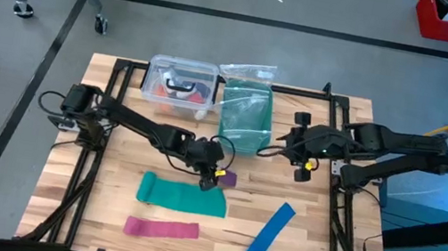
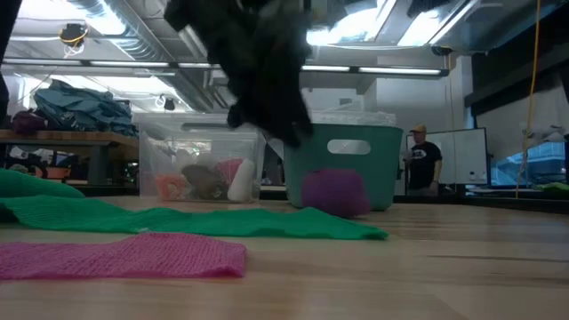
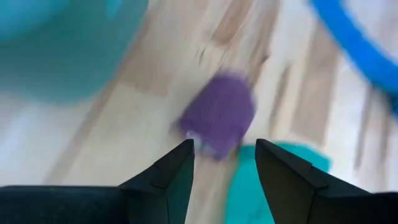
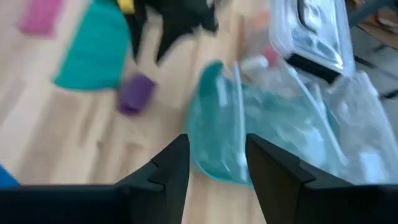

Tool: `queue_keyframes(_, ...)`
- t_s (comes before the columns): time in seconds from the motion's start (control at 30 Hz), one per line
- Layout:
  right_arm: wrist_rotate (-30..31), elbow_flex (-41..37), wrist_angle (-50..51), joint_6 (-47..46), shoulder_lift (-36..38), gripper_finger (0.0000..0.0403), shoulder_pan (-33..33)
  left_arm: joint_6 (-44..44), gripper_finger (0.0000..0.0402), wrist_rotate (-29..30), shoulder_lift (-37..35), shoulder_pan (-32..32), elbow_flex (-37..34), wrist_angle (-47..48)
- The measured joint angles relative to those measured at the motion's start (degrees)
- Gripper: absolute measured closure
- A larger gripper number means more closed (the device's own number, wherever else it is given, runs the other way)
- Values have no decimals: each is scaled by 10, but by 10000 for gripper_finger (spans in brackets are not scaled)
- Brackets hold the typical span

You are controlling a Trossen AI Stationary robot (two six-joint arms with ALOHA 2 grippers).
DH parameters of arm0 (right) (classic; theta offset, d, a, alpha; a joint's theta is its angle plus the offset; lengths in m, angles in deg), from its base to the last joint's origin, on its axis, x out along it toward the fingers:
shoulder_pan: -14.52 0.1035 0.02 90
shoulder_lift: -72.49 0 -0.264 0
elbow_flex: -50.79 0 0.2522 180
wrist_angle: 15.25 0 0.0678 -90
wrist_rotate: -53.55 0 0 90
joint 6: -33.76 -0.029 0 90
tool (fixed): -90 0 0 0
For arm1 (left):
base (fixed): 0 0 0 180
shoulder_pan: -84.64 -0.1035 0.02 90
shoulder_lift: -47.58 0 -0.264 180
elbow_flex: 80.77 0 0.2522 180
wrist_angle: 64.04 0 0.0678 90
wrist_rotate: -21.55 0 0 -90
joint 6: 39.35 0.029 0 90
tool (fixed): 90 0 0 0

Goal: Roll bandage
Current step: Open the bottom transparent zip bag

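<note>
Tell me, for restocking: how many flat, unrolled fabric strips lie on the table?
3: a green strip mid-table, a pink strip near the front edge, a blue strip toward the right. None seems hidden.

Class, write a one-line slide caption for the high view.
Left claw open beside the rolled purple bandage; right claw open near the teal bin.

The left pincer hangs near the tabletop's middle, fingers apart and empty. The right pincer waits at two o'clock, parted too.
</note>
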Motion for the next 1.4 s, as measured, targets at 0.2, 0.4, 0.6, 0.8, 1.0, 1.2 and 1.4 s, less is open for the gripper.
queue_keyframes(0.2, 50, 0, 18, 46, -47, 244, 0, 125, 241, 56, -36, 20, 0, -109)
queue_keyframes(0.4, 129, 0, 20, 91, -105, 244, -8, 172, 241, 60, -36, 22, 0, -183)
queue_keyframes(0.6, 128, 0, 43, 113, -142, 244, -77, 157, 241, 60, -36, 23, 0, -179)
queue_keyframes(0.8, 8, 0, 35, 144, -149, 244, -159, 155, 241, 60, -36, 27, 0, -167)
queue_keyframes(1.0, -50, 0, 32, 171, -149, 244, -217, 154, 241, 60, -36, 27, 0, -168)
queue_keyframes(1.2, -114, 0, 25, 181, -149, 244, -252, 154, 241, 60, -36, 27, 0, -169)
queue_keyframes(1.4, -125, -2, 23, 181, -149, 244, -268, 153, 241, 60, -36, 27, 0, -169)
